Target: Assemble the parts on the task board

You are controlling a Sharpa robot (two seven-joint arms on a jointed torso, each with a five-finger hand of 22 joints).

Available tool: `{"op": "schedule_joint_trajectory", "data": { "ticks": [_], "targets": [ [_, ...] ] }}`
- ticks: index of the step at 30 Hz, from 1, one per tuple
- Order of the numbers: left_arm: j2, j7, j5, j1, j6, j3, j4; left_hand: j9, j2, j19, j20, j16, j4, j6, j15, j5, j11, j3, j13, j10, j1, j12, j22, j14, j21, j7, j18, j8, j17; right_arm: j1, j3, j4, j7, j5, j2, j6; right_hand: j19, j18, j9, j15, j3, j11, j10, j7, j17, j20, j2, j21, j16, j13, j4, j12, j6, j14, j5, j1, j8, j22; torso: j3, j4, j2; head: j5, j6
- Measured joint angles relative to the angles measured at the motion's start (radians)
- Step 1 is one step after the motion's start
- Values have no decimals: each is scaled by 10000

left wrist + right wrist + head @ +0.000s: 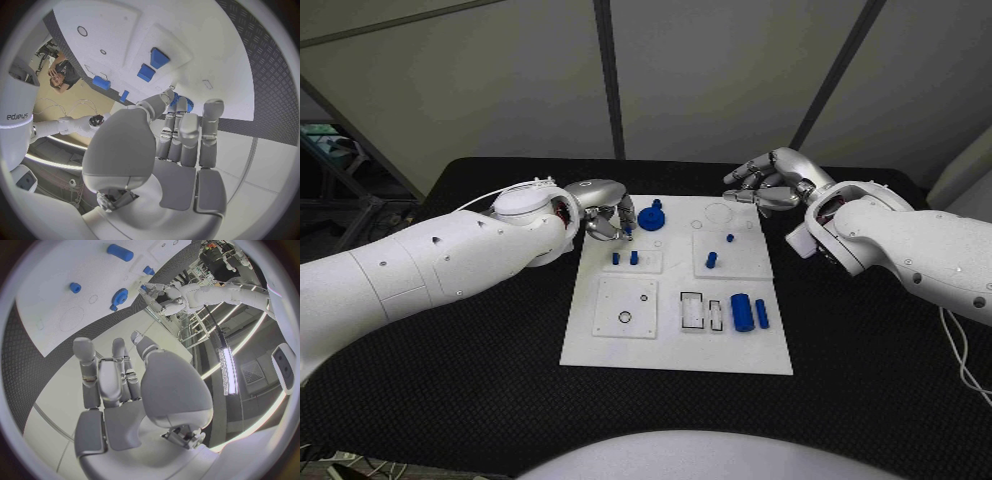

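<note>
Board (678,345) of white plate lies mid-table (459,400) in the head view, carrying small square sub-plates. A round blue gear-like part (652,218) stands near its far left corner, small blue pegs (633,257) sit in the middle, and a blue cylinder (741,312) lies beside framed slots near the right edge. The left hand (604,212) hovers just beside the gear; the right hand (764,186) hangs over the far right corner.

Left wrist view: the left hand (181,135) has its fingers drawn together over a blue part (186,104); whether it grips cannot be told.

Right wrist view: the right hand (119,380) holds nothing, its fingers extended and apart above the board (56,300).
</note>
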Motion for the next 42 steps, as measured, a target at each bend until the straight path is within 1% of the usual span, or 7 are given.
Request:
{"op": "schedule_joint_trajectory", "data": {
  "ticks": [22, 38, 42],
  "targets": [
    [191, -36, 37, -8, 300, -30, -151, -7, 0, 0, 0, 0, 0, -1, 0, 0, 1, 0, -2, -1, 0, 1, 1, 0, 0, -1, 1, -3, -9, -1, 0, -3, 0, -7, 34, 0, 0, 0, 1, 0, 0, 1, -1, 0, 1, 0, 0, 0, 0, 2, 0, 0, 0, -1, 0, 0, 0, 2, -4, 2, -3, -21, -54],
    [221, -52, 44, -12, 492, -50, -190, 2, 0, 0, 0, 0, 0, 36, 0, 0, 29, 0, -7, 24, 0, -39, -7, 0, -1, -37, 0, -32, -51, -1, 0, -3, 0, -13, 39, 0, 0, 0, 0, 1, 0, 1, -1, 0, 2, 0, 0, 0, 0, 3, 0, 0, 0, -1, 0, 0, 0, 2, -3, 3, -4, -10, -86],
    [221, -65, 46, -12, 506, -50, -212, 0, 0, 0, 0, 0, 0, 36, 0, 0, -6, 0, -15, 60, 1, -39, -7, 0, -1, -38, 2, -36, -60, -1, 0, -3, 1, -13, 40, 0, 0, 0, 1, 1, 0, 1, -1, 0, 2, 0, 0, 0, 0, 3, 0, 0, 0, -1, 0, 0, 0, 3, -3, 3, -6, -9, -92]
  ]
}}
